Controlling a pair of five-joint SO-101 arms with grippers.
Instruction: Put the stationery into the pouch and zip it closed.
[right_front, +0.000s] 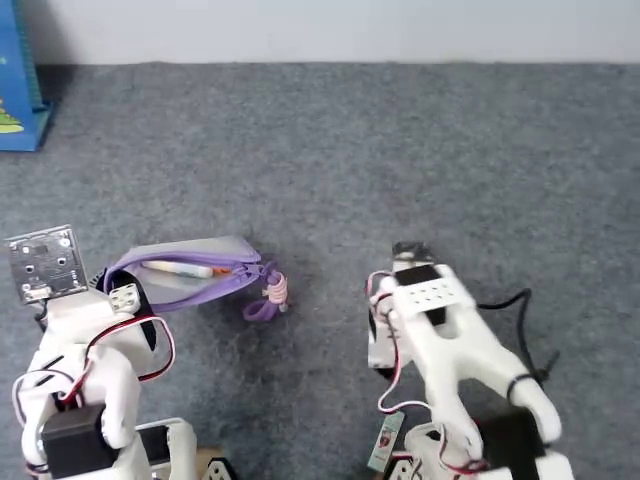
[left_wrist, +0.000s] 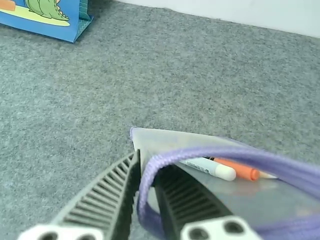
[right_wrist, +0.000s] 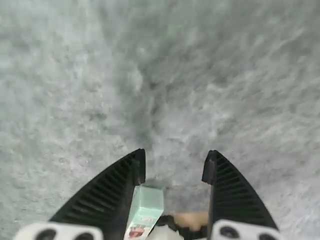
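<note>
White plastic left arm (right_front: 80, 385) and right arm (right_front: 450, 345), strung with red, white and black cables; dark ribbed fingers (left_wrist: 102, 197).

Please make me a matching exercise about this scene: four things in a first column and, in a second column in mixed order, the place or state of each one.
Column one
1. clear plastic pouch with purple zipper
2. white marker pen
3. blue box with a cartoon picture
4. right gripper

Column two
A. open above the grey carpet
B. lying inside the pouch
C. pinched at one end in the jaws of the left gripper
D. standing at the far edge, by the white wall

Pairs: 1-C, 2-B, 3-D, 4-A
</note>
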